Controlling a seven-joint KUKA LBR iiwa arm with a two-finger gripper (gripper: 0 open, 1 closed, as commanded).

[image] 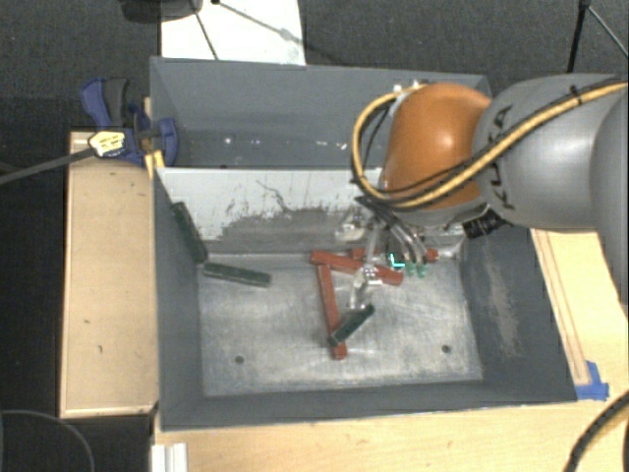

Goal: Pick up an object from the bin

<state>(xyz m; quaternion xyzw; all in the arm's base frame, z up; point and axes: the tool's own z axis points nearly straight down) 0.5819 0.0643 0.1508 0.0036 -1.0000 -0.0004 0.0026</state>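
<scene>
We are hovering our gripper (373,273) over the long red-brown stick's (327,298) far end; open or closed, we cannot tell.

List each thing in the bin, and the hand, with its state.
Hand: low over the red sticks.
Left green bar: lying by the left wall.
Second green bar: flat, apart from the rest.
Red sticks: flat, meeting in an angle.
Short green piece: lying across one red stick.
</scene>
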